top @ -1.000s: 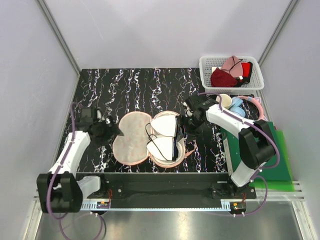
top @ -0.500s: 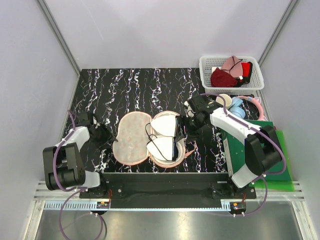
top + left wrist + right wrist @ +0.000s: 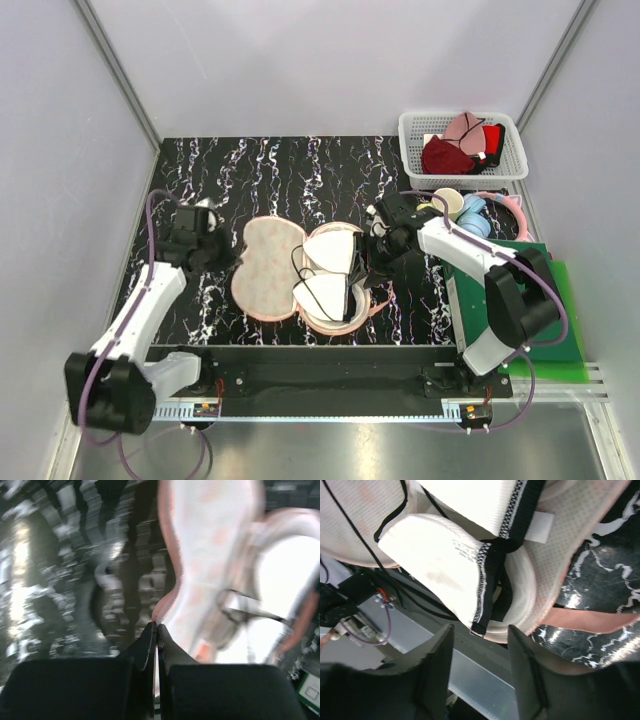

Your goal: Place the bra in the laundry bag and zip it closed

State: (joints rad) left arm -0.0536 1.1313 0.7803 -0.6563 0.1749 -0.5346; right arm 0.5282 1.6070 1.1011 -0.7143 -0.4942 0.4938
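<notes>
The laundry bag (image 3: 268,268) lies open in the middle of the table, pale pink lining up. In its right half sits the white bra (image 3: 330,270) with black trim. My left gripper (image 3: 228,258) is shut on the pink edge of the bag's left half, at the notch between its lobes. The left wrist view shows that gripper (image 3: 156,626) pinching that edge, with the lining (image 3: 210,555) beyond it. At the bag's right rim my right gripper (image 3: 372,258) stands open. Nothing is between its fingers in the right wrist view, where this gripper (image 3: 480,645) hangs just short of the bra (image 3: 455,555) and the bag's rim (image 3: 555,580).
A white plastic basket (image 3: 505,140) with dark red and pale pink garments stands at the back right. Small cups and a pink ring (image 3: 470,212) lie beside the right arm. A green board (image 3: 552,310) sits at the table's right edge.
My left gripper closed on the bag's left edge and drew it up and to the right, so the left half looks narrower. The right gripper's jaws have narrowed a little.
</notes>
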